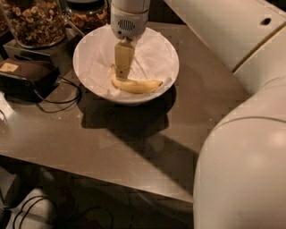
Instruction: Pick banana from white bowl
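Note:
A yellow curved banana (136,86) lies in the front part of the white bowl (167,53), on crumpled white paper. The bowl stands on the dark table at the upper middle of the camera view. My gripper (122,75) hangs down into the bowl from above, its tip at the banana's left end, touching or just above it. The gripper's white wrist housing (128,18) hides part of the bowl's far rim.
Two glass jars of nuts (33,20) (87,13) stand behind the bowl at the left. A black box with a cable (27,78) lies left of the bowl. My white arm (241,156) fills the right side. The table's front edge (111,176) runs below.

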Controlling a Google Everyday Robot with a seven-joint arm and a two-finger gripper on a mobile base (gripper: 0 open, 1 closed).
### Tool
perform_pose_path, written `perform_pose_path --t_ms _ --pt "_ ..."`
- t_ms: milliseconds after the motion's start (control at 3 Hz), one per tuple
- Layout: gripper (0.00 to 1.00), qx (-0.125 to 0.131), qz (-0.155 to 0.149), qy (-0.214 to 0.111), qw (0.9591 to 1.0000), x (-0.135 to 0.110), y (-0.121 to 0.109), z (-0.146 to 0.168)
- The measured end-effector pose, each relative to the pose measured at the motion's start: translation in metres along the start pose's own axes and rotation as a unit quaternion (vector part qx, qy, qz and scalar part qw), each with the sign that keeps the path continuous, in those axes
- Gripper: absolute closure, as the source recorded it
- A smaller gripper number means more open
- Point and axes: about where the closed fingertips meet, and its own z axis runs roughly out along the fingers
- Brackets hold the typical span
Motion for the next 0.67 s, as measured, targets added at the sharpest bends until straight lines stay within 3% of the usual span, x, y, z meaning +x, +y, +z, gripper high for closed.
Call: perform_pose_path --t_ms 667 --pt "0.35 -0.022 -0.003 0.001 0.9997 -0.0034 -0.0046 0.02"
